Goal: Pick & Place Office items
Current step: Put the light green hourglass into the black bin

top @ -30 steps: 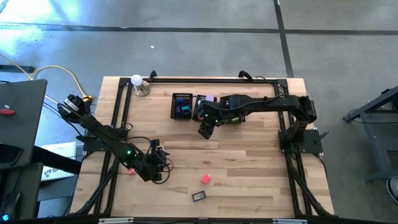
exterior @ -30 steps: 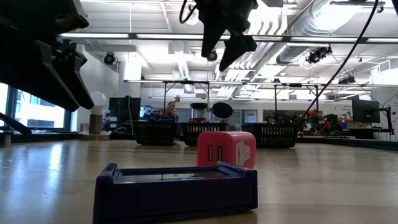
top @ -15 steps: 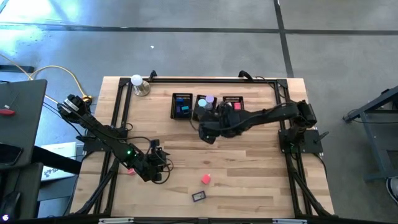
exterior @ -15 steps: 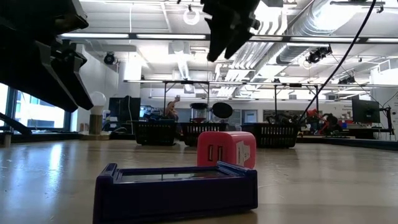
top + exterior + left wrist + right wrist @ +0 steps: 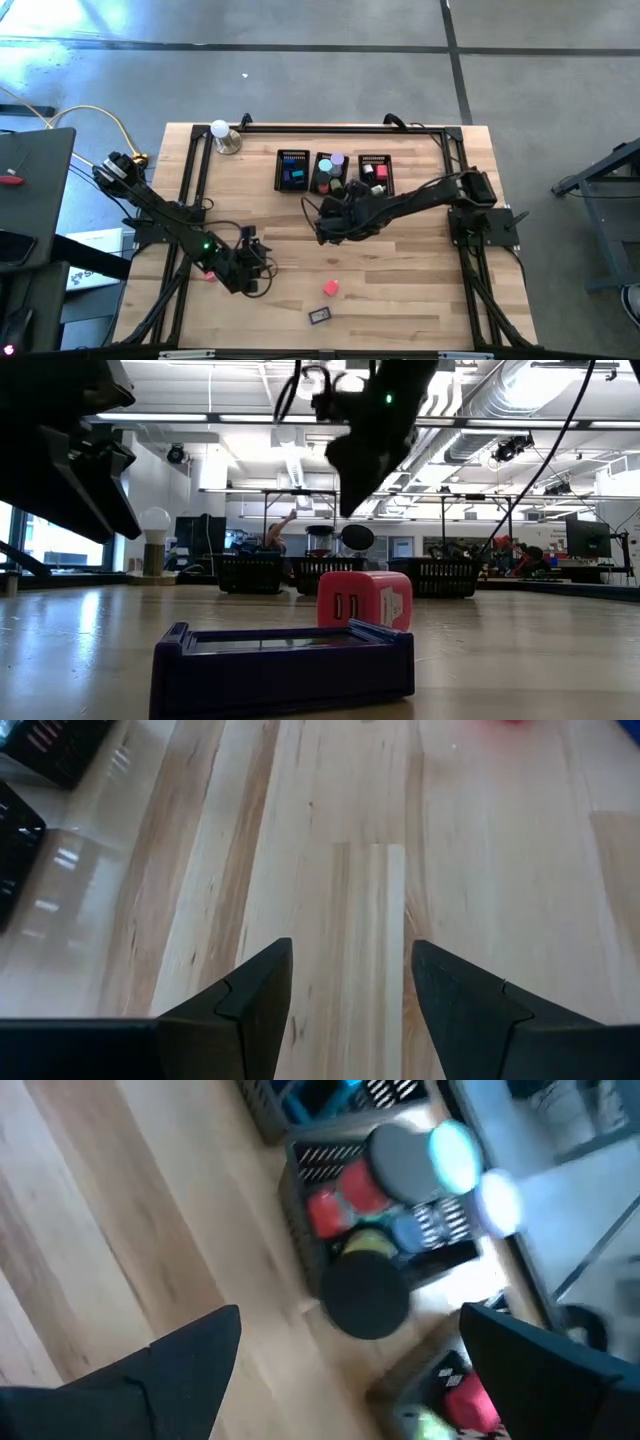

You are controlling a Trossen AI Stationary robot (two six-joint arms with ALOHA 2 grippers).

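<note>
Pink block [image 5: 331, 288] and purple tray [image 5: 319, 316] on bare wood, well apart from both grippers. Right gripper [image 5: 325, 232] open, empty, near bins [image 5: 334, 173]. Left gripper [image 5: 262, 272] open, empty, low over table [image 5: 420, 280].

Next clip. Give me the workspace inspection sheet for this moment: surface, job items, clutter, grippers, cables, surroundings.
Surface: wooden table, black frame rails along its edges.
Job's things: pink block and dark blue flat piece loose near the front edge; other coloured pieces sit in the three black mesh bins at the back.
Clutter: white ball on a metal base at the back left corner.
Grippers: left gripper open, empty, over bare wood at front left; right gripper open, empty, above the table in front of the bins.
Cables: yellow cable on the floor to the left.
Surroundings: concrete floor; workshop room with a person far behind.
</note>
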